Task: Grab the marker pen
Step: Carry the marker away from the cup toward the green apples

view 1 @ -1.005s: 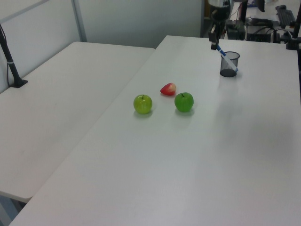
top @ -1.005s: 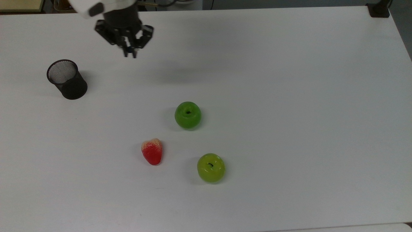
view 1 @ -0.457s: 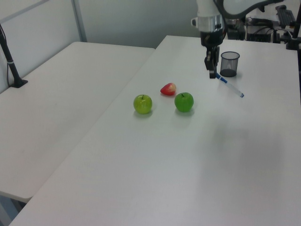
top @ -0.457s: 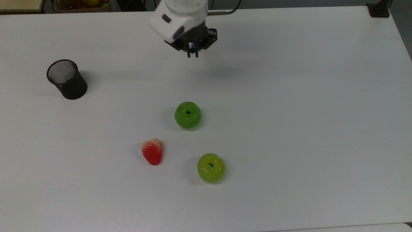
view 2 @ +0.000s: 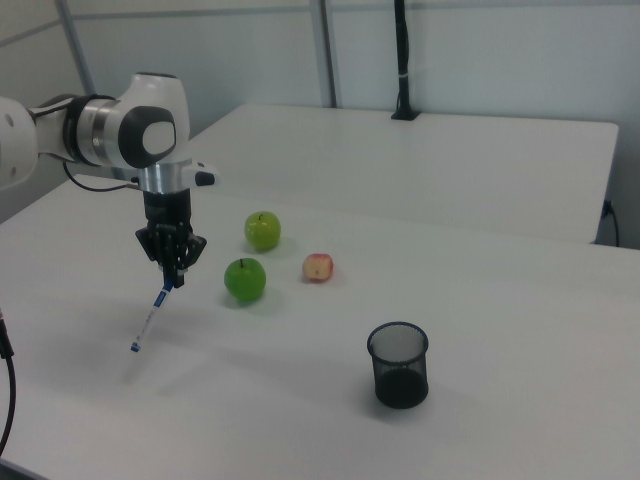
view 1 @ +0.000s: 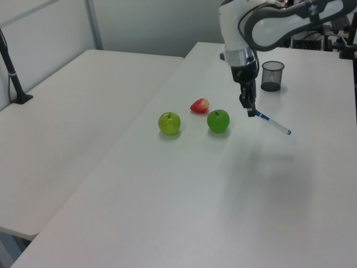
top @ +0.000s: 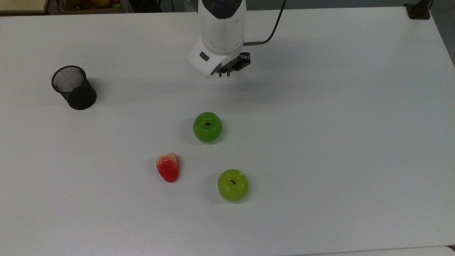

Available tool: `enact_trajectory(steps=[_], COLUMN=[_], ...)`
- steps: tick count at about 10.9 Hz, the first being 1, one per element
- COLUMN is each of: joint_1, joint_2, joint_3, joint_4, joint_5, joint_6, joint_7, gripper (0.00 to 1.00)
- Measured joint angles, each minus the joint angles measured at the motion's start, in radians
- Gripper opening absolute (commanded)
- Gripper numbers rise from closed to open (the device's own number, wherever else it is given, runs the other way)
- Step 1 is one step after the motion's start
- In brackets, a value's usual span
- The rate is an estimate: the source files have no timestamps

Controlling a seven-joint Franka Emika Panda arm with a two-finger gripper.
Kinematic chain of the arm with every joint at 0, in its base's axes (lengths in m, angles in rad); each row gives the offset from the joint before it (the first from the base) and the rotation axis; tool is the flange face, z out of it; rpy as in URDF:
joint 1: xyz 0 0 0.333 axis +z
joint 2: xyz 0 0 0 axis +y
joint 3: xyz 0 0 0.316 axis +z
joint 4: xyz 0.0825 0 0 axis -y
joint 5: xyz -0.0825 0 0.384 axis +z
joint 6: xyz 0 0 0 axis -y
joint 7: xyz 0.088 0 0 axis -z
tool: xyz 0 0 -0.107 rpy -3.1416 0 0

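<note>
Tool (view 2: 176, 283) grips marker pen (view 2: 151, 318) (slanting, cap uppermost).

Top view: arm's white wrist housing covers most of the gripper (top: 225, 73), and the marker pen under it looks fully hidden. Left view: marker pen (view 1: 273, 123) upper end tucked between the fingers. Right view: arm cut off by the right view's left edge.

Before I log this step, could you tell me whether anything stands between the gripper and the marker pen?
Nothing does: the gripper is shut on the marker pen, which hangs tilted above the table.
</note>
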Motion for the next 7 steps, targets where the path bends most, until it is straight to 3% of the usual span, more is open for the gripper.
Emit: enact_trajectory(steps=[5,7], joint_1=[0.013,0.012], joint_2=[0.060,0.069], joint_3=[0.000,0.000], joint_4=[0.000,0.000], joint_5=[0.000,0.000], joint_6=[0.028,0.042], joint_7=[0.000,0.000], gripper=[0.03,0.09])
